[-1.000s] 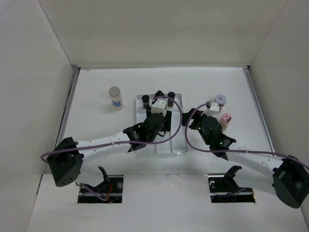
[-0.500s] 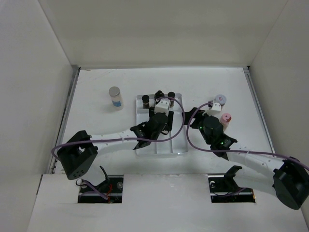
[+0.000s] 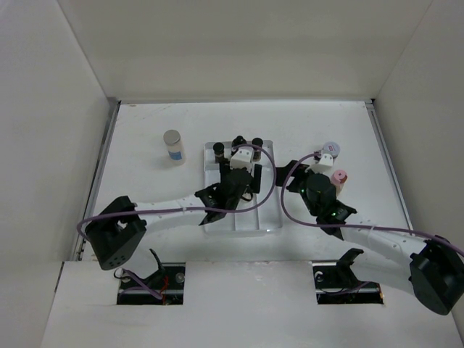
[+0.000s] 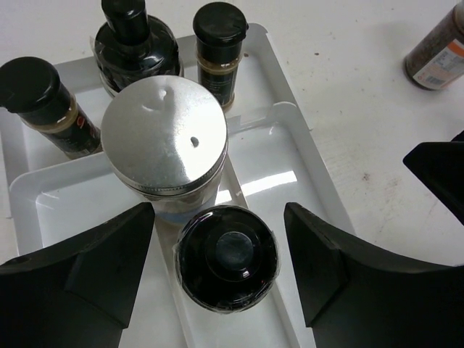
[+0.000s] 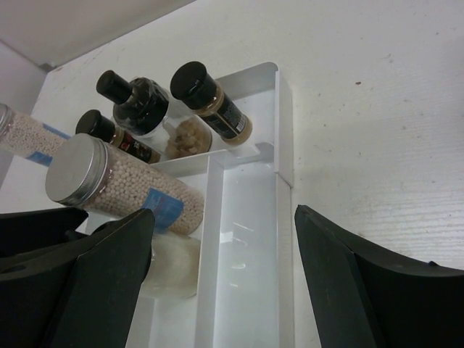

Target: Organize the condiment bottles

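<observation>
Left gripper: jaws part open, straddling a black-capped bottle that stands in the white tray. A slim gap shows on either side of the bottle, and no grip is seen. A silver-lidded jar stands just beyond it, and a back row of dark bottles fills the far compartment.

Right gripper: jaws wide, nothing between them, poised above the tray's right-hand edge.

On the table, clear of the tray:
- Left: a silver-capped bottle.
- Right: a lavender-capped bottle and a pink-capped bottle.

Bare table lies along the far wall.
</observation>
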`<state>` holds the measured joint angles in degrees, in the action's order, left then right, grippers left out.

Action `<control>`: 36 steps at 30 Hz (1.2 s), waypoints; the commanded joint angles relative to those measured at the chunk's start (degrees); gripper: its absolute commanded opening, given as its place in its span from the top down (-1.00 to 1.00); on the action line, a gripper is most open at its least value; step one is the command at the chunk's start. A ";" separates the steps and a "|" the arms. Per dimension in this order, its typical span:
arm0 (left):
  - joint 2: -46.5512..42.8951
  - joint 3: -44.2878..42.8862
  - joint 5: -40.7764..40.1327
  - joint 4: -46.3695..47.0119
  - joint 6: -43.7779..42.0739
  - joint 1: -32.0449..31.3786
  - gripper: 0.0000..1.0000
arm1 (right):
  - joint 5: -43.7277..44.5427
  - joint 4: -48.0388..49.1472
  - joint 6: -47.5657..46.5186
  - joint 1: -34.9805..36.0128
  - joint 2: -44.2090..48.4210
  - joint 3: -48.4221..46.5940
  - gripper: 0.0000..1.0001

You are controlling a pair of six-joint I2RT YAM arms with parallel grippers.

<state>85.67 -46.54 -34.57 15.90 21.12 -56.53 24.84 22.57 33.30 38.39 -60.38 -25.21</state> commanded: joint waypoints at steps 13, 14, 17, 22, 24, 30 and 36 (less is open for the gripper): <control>-29.50 9.63 -8.41 -1.64 0.31 7.77 -0.72 | -0.58 2.84 1.33 -0.65 1.93 0.87 -0.34; -29.77 9.37 -7.98 -3.40 1.63 10.76 -0.75 | -0.23 2.83 1.16 -0.64 2.37 0.87 -0.15; -26.97 6.83 -4.39 -6.14 3.22 20.16 -0.80 | 0.12 2.83 1.24 -0.64 3.25 1.22 0.20; -15.38 -0.20 -0.15 -6.23 2.43 30.20 -0.93 | -0.06 2.13 0.89 -0.64 2.64 0.60 -0.09; -11.68 -2.40 -0.94 -5.97 2.08 32.40 -0.95 | -0.67 2.48 1.15 -0.64 1.85 0.69 -0.37; -5.35 -6.27 -0.07 -3.86 1.12 37.32 -0.94 | -1.90 2.83 1.06 -0.47 0.09 -0.01 -0.64; -0.16 -8.38 1.25 -2.98 0.67 39.00 -0.84 | -2.60 2.92 1.06 -0.12 -0.79 -0.45 -0.68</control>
<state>84.18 -52.01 -34.76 10.70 22.55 -18.00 23.24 22.59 34.30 37.95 -60.99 -24.36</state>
